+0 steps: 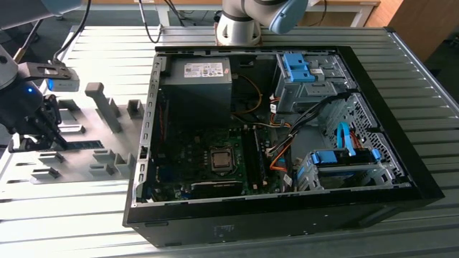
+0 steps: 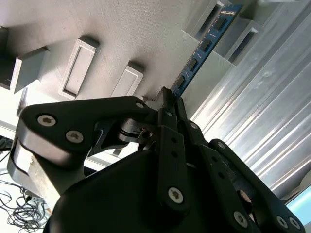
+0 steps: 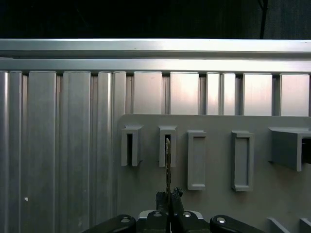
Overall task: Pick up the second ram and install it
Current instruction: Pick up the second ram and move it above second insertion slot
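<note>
- On the exterior view's left, grey holders [image 1: 104, 157] stand on a pale plate [image 1: 75, 114].
- Well to the right lies the open computer case [image 1: 423, 188], its motherboard [image 1: 186, 153] exposed.
- Over the plate, the gripper [image 2: 169, 99] is pinched narrow on one end of the second ram [image 2: 204, 46]; the stick's far end sits at a slotted holder.

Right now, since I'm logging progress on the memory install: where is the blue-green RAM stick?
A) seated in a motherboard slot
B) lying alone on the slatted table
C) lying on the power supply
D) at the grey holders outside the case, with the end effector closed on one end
D: in the second wrist view the end effector pinches the near end of the RAM stick, whose far end sits at the grey holders, outside the computer case.
</note>
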Tool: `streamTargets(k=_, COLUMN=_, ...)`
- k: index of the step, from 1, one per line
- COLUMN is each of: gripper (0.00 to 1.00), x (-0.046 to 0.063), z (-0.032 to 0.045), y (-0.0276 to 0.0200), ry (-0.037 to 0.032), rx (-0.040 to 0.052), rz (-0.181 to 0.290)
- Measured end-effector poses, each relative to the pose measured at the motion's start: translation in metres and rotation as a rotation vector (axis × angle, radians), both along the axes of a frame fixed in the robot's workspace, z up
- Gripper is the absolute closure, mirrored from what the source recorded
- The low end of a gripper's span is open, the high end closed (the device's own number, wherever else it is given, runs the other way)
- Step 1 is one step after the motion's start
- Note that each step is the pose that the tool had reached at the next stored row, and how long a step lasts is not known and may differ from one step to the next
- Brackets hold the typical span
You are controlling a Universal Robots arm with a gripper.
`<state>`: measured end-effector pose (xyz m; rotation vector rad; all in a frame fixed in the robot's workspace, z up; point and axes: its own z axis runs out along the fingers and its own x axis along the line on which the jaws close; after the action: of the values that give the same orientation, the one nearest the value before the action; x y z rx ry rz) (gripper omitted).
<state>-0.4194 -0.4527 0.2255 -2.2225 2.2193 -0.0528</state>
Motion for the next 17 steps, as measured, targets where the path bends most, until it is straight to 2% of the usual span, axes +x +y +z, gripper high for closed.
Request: streamTargets(k=17, gripper=0.86, x=0.0, z=0.004, y=0.0, ry=-0.0002, rx=0.0001, rz=0.0)
